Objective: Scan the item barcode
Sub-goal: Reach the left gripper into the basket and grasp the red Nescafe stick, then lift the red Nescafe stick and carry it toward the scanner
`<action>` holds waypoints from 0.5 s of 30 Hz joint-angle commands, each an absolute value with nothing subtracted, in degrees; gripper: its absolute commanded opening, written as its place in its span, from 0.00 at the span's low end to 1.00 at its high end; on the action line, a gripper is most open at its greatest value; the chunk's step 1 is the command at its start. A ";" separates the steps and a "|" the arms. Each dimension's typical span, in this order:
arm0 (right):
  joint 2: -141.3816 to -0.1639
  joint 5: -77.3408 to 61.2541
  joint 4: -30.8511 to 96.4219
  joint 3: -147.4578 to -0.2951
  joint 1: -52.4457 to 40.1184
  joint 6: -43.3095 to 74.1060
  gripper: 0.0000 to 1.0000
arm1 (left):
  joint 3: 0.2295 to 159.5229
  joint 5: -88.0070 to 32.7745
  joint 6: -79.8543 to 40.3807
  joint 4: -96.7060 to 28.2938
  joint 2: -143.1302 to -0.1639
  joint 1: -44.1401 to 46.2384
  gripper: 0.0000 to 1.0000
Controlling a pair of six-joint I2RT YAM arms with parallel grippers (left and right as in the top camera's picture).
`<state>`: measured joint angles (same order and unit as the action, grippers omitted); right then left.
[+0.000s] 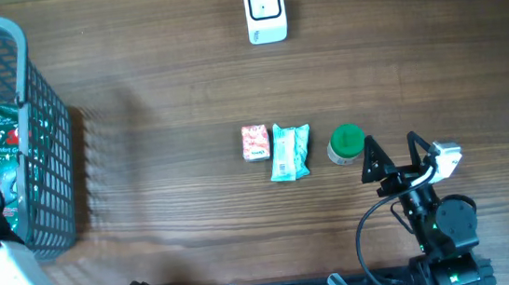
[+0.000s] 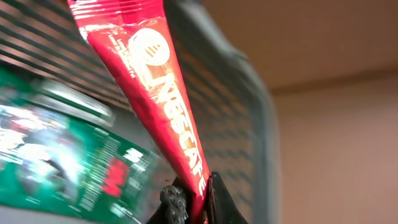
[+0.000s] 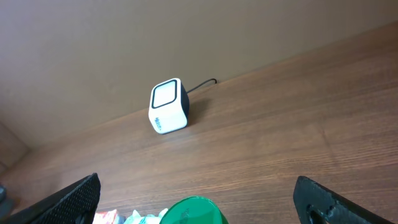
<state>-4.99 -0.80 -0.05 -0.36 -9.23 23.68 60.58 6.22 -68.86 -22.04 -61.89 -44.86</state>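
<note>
Overhead: gray basket (image 1: 48,134) at far left of the wood table (image 1: 157,105), green bag (image 1: 1,157) inside. At bottom-left corner the left arm (image 1: 0,270) leans over the basket; its tool can't be made out from here. Top centre: white scanner (image 1: 265,10) w/ cable. Mid-table in a row: small pink carton (image 1: 255,142), teal packet (image 1: 290,151) just beside it, then a green-lid jar (image 1: 345,143). Just right of the jar: right gripper (image 1: 394,151), jaws spread wide, nothing held.

Left wrist: left gripper (image 2: 194,208) is pinched tight on the lower end of a red Nescafe sachet (image 2: 163,93). The sachet points up, basket mesh behind it, green bag blurred at left.

Right wrist: scanner stands ahead, window toward cam, well apart from the tool. Jar's green lid sits at bottom edge btw. the two wide-apart fingers (image 3: 74,202).
</note>
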 commanded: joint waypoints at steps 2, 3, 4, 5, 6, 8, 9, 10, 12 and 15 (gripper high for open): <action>-5.10 -0.03 -0.34 -0.30 -9.47 22.68 1.00 | 60.49 -8.12 -63.46 -17.19 -56.16 -40.03 0.04; -5.10 -0.03 -0.34 -0.30 -9.47 22.65 1.00 | 60.49 -10.11 -62.52 -16.67 -56.14 -38.98 0.04; -5.10 -0.03 -0.34 -0.30 -9.47 22.65 1.00 | 60.49 -12.82 -61.41 -16.56 -56.14 -37.41 0.04; -5.10 -0.03 -0.34 -0.30 -9.47 22.65 1.00 | 60.49 -13.89 -60.71 -16.58 -56.16 -36.56 0.04; -5.10 -0.03 -0.34 -0.30 -9.47 22.65 1.00 | 60.49 -15.09 -59.44 -16.62 -56.18 -35.38 0.04; -5.10 -0.03 -0.34 -0.30 -9.47 22.65 1.00 | 60.49 -16.49 -56.66 -16.99 -56.12 -32.82 0.04; -5.10 -0.03 -0.34 -0.30 -9.47 22.65 1.00 | 60.49 -16.75 -55.09 -17.52 -56.12 -31.24 0.04; -5.10 -0.03 -0.34 -0.30 -9.47 22.65 1.00 | 60.49 -16.71 -53.71 -18.39 -55.99 -29.71 0.04; -5.10 -0.03 -0.34 -0.30 -9.47 22.63 1.00 | 60.49 -16.69 -51.20 -20.23 -55.83 -26.87 0.04; -5.10 -0.03 -0.34 -0.30 -9.47 22.65 1.00 | 60.49 -16.69 -46.78 -23.46 -55.83 -22.02 0.04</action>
